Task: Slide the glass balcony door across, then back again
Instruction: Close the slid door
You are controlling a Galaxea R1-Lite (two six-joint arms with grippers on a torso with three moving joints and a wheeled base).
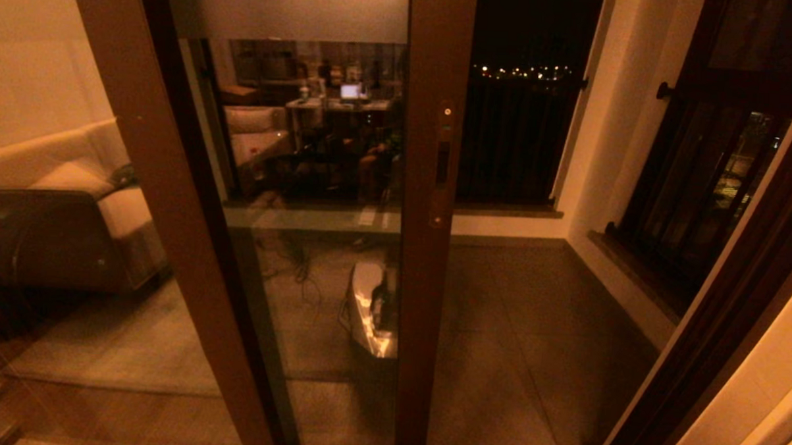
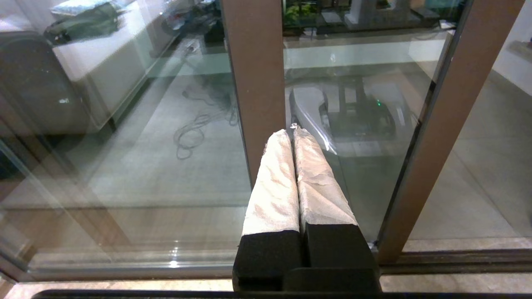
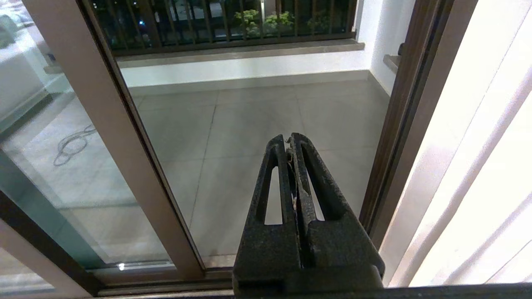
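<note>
The glass balcony door (image 1: 318, 180) stands partly slid to the left, with a frosted band across its top. Its brown stile (image 1: 430, 283) carries a slim lock plate (image 1: 443, 161). Neither gripper shows in the head view. In the left wrist view my left gripper (image 2: 293, 132), its fingers wrapped in white, is shut and empty, low in front of the door's glass (image 2: 365, 174), left of the stile (image 2: 440, 124). In the right wrist view my right gripper (image 3: 289, 139) is shut and empty, facing the open gap to the right of the stile (image 3: 104, 124).
Left of the door is the brown-framed panel (image 1: 73, 237) showing the sofa. The tiled balcony floor (image 1: 530, 332) lies beyond the gap, with a dark barred window (image 1: 700, 193) on its right. The dark door jamb (image 3: 399, 124) and a pale curtain (image 3: 478, 166) border the opening.
</note>
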